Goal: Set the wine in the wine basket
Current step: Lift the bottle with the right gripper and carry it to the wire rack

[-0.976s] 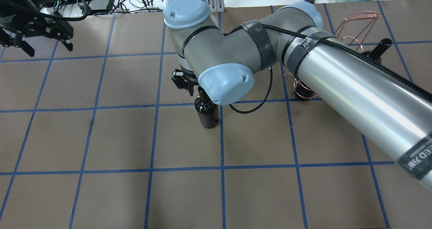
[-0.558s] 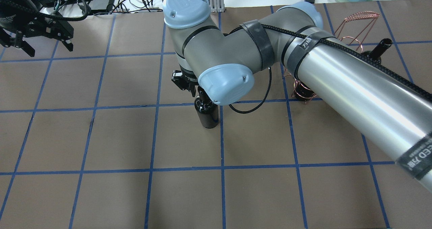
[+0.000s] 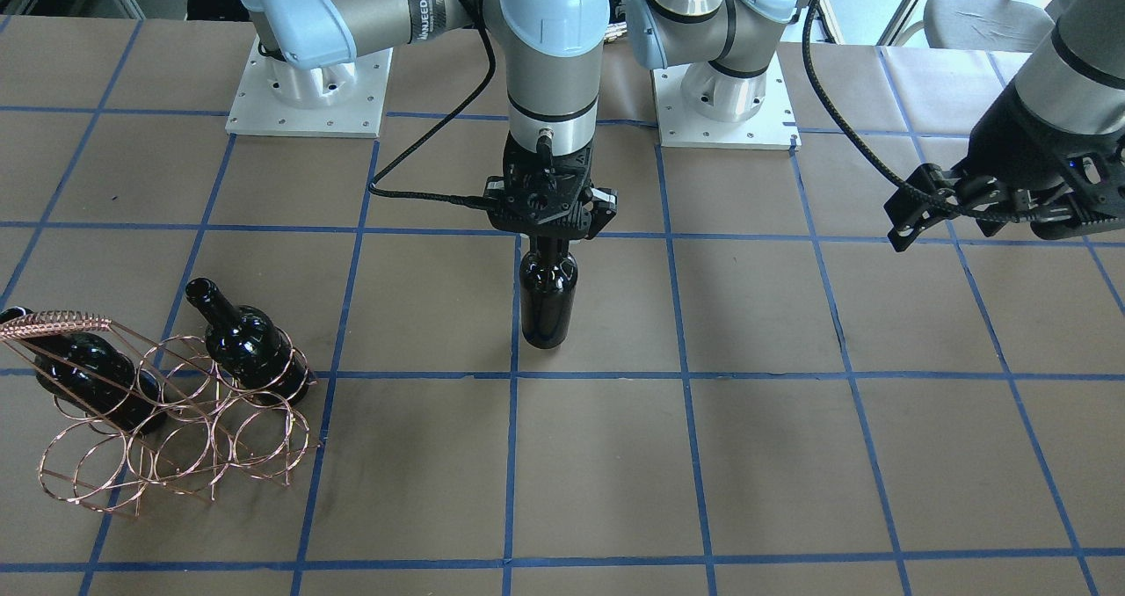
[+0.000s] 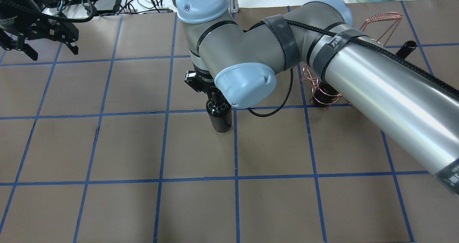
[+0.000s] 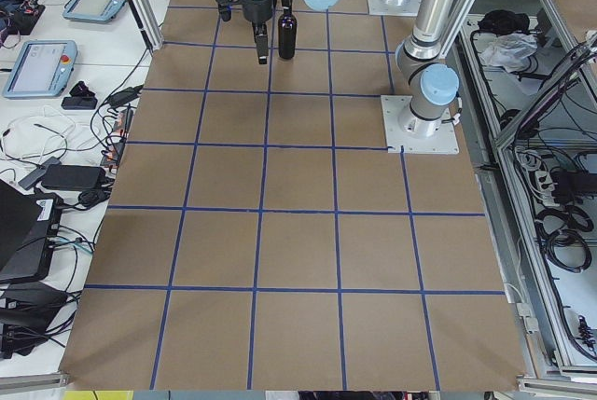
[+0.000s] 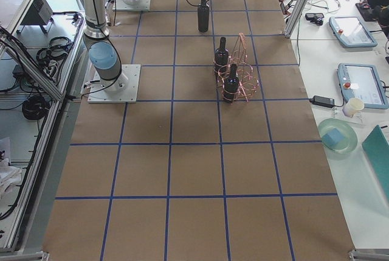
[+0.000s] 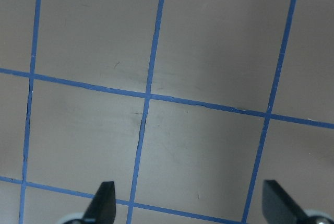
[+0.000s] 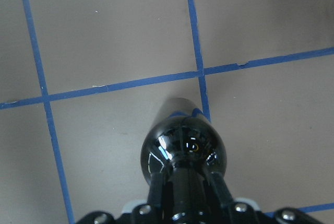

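The right claw [image 3: 547,237] points straight down, clamped on the slim neck of a bottle [image 3: 547,301], just above the middle of the front-facing view. Compared with a moment earlier, the overhead view shows the arm's grey and pale-blue joints shifted a little toward the upper right. The bottle's base also sits slightly higher in that frame, though it is not possible to tell whether it is clear of the table [image 3: 791,455].

The bottle is upright, unlabelled, and made of near-black glossy glass with rounded shoulders. The table is covered in matt brown paper, marked into squares by blue tape.

At the lower left of the front-facing view, well apart from the held bottle, stands the basket [image 3: 57,322]. It is thin copper-coloured wire bent into round loops, with a coiled handle. Two other bottles [image 3: 246,341] lie tilted in its loops.

The left claw [image 4: 52,50] hangs at the upper left of the overhead view, its black fingers spread apart and holding nothing.
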You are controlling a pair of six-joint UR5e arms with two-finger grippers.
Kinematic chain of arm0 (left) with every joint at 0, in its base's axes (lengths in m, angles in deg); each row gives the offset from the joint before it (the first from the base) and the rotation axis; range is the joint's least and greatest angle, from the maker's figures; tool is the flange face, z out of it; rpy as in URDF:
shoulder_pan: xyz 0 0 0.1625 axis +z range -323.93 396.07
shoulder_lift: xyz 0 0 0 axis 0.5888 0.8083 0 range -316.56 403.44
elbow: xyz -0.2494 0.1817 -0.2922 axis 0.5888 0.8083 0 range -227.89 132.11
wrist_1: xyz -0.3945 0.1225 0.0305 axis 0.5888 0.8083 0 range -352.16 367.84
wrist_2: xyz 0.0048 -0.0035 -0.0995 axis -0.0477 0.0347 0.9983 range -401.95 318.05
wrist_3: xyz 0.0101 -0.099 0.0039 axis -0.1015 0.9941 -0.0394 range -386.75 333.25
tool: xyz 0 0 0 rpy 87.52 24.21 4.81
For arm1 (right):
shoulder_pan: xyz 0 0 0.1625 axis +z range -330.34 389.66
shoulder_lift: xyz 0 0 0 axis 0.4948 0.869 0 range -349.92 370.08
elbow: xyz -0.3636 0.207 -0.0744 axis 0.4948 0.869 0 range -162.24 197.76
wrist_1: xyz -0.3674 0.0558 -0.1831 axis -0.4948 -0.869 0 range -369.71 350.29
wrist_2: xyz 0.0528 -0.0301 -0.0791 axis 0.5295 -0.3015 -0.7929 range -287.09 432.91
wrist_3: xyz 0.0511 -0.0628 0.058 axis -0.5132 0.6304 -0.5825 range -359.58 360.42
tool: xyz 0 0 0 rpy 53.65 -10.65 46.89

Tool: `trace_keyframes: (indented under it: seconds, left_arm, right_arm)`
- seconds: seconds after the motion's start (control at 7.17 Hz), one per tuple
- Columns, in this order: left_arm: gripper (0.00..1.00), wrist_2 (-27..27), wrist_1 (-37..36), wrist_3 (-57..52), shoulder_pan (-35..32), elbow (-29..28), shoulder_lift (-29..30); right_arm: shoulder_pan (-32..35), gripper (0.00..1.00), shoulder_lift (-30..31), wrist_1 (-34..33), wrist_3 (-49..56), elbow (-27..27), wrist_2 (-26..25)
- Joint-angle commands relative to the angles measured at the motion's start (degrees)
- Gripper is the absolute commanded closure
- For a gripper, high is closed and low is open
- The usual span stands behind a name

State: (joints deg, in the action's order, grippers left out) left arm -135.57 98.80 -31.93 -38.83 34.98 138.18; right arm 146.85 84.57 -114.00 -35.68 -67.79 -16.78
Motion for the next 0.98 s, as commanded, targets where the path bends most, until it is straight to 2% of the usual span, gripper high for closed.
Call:
trace_keyframes:
  seconds: [0.0,0.56,0.7,0.84]
  left_arm:
    - [0.00,0.1,0.0,0.0,-0.1,0.0,0.0]
    - [0.00,0.1,0.0,0.0,-0.1,0.0,0.0]
    - [0.00,0.3,0.0,0.0,-0.2,0.0,0.0]
    - [0.00,0.4,-0.1,0.1,-0.8,0.0,0.2]
  right_arm:
    - [-5.6,1.00,7.5,9.1,4.8,0.2,-1.4]
    - [-26.8,1.00,23.6,27.4,38.7,1.9,-2.8]
    - [-30.5,1.00,23.9,30.5,44.9,3.8,-4.2]
    - [-35.1,1.00,23.7,30.5,51.6,4.4,-4.1]
